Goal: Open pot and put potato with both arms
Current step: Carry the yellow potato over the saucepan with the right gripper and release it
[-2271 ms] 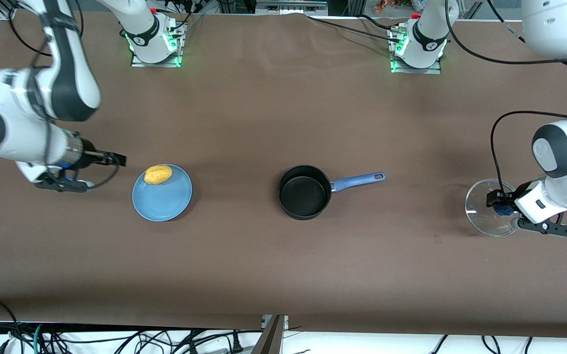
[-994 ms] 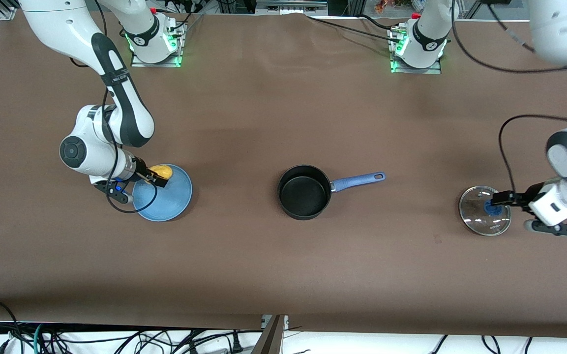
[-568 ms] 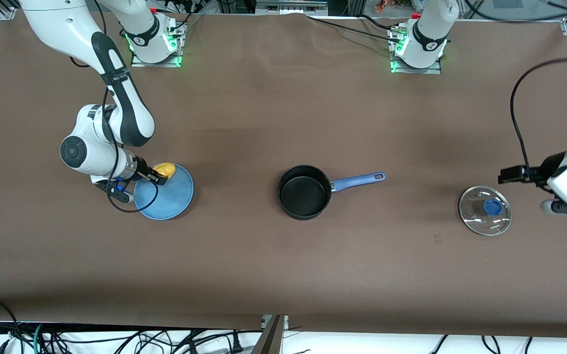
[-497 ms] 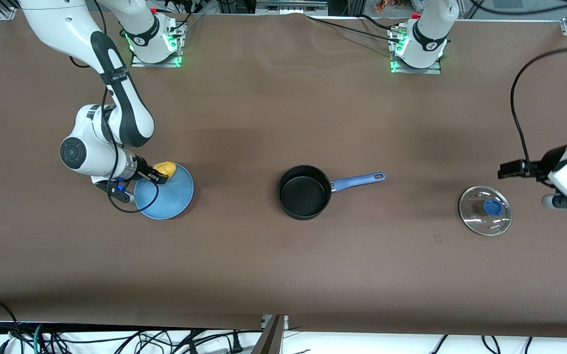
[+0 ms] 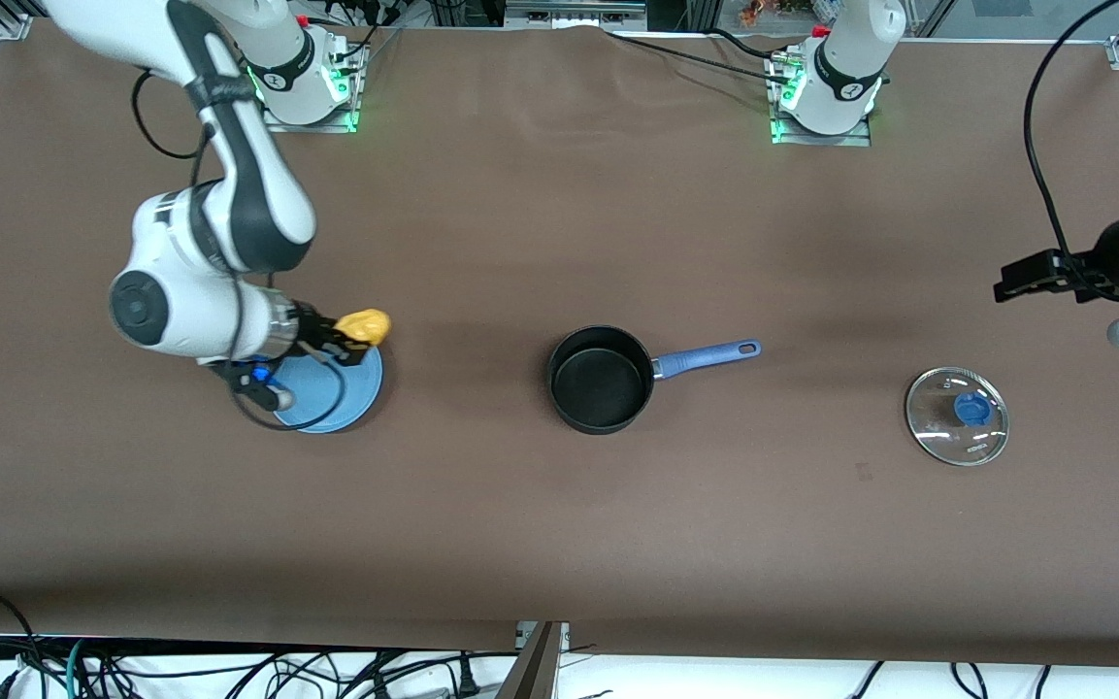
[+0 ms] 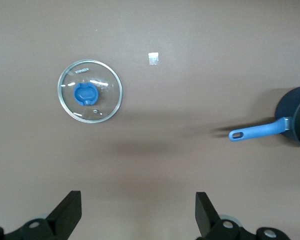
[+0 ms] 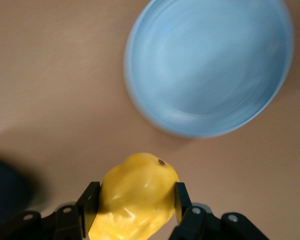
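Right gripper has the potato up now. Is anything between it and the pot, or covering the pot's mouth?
Nothing visible. The right gripper holds the potato over the plate; only bare table lies between there and the pot. The pot is open, and its lid lies toward the left arm's end, under the raised, open left gripper.

right gripper (image 5: 350,340): came down to the blue plate (image 5: 350,388), clamped the potato (image 5: 366,326), raised it clear | left gripper (image 5: 1010,282): let go of the lid (image 5: 957,416) on the bench, rose, fingers (image 6: 67,215) spread
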Available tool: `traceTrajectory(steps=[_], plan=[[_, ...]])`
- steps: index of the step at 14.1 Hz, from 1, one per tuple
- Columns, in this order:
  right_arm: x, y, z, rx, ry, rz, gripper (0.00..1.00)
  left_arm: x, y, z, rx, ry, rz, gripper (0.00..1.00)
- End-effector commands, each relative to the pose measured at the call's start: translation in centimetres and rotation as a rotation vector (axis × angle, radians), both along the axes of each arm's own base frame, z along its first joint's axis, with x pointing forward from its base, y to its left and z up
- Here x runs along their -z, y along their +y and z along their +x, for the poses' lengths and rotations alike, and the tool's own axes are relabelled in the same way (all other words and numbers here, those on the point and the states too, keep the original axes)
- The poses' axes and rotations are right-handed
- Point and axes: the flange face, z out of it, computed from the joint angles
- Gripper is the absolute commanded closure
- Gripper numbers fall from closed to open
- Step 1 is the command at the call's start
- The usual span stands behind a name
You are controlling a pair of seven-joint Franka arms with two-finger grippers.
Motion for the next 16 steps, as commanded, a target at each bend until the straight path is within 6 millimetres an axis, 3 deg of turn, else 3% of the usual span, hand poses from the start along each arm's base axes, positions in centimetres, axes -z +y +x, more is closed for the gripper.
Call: traceTrajectory(steps=[1, 2, 3, 6, 8, 10, 11, 13, 15, 16], plan=[[0.7, 7.9, -0.4, 0.102, 0.042, -0.006, 0.58, -0.3, 0.5, -0.5, -0.027, 0.003, 0.025, 0.00], [0.9, 11.3, -1.2, 0.148, 0.056, 0.023, 0.58, -0.9, 1.5, -0.8, -0.046, -0.008, 0.015, 0.00], [1.1, 14.4, -1.7, 0.223, 0.063, 0.062, 0.57, -2.0, 1.3, -1.3, -0.044, -0.024, 0.015, 0.00], [2.9, 23.9, -4.5, 0.373, 0.011, 0.101, 0.56, -2.2, 0.5, -1.5, -0.027, -0.020, 0.024, 0.00], [4.1, 27.9, -5.5, 0.457, -0.016, 0.127, 0.56, -2.2, 0.1, -1.7, -0.010, -0.009, 0.058, 0.00], [5.0, 29.7, -6.2, 0.487, -0.022, 0.135, 0.48, -2.3, -1.6, -1.6, 0.037, -0.014, 0.111, 0.00], [5.1, 30.0, -6.4, 0.484, -0.035, 0.141, 0.34, -2.3, -1.7, -1.5, 0.037, -0.014, 0.102, 0.00], [5.4, 30.1, -6.4, 0.480, -0.039, 0.140, 0.28, -1.9, -1.5, -1.2, 0.035, -0.008, 0.097, 0.00], [5.0, 29.8, -6.1, 0.485, -0.043, 0.144, 0.05, -1.6, -1.7, -1.0, 0.036, -0.003, 0.095, 0.00], [4.5, 29.6, -5.8, 0.484, -0.047, 0.148, 0.04, -1.6, -1.8, -1.0, 0.039, -0.003, 0.094, 0.00]])
